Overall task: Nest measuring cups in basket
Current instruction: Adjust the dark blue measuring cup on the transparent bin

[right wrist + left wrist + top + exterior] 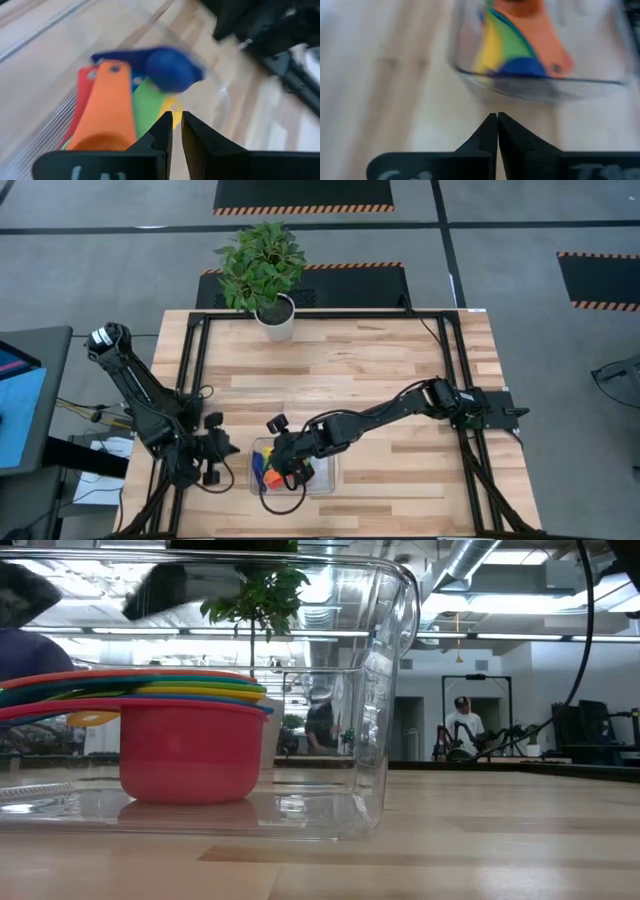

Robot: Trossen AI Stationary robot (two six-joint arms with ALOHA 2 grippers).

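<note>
The clear basket (330, 476) stands near the table's near edge, left of centre. Inside it the measuring cups (265, 471) are stacked, with a red cup (185, 752) lowest on the basket floor and the coloured handles (140, 690) fanned out above it. A dark blue cup (172, 67) shows blurred over the handle ends (112, 107). My right gripper (290, 471) hovers over the basket; its fingers (176, 116) stand a narrow gap apart with nothing between them. My left gripper (232, 450) is shut (497, 116) and empty, just outside the basket's left wall (540, 90).
A white pot with a green plant (275, 315) stands at the table's far edge. Black frame rails (195, 360) run along the table's sides. Bare wood lies right of the basket. People (465, 725) show in the room behind the table.
</note>
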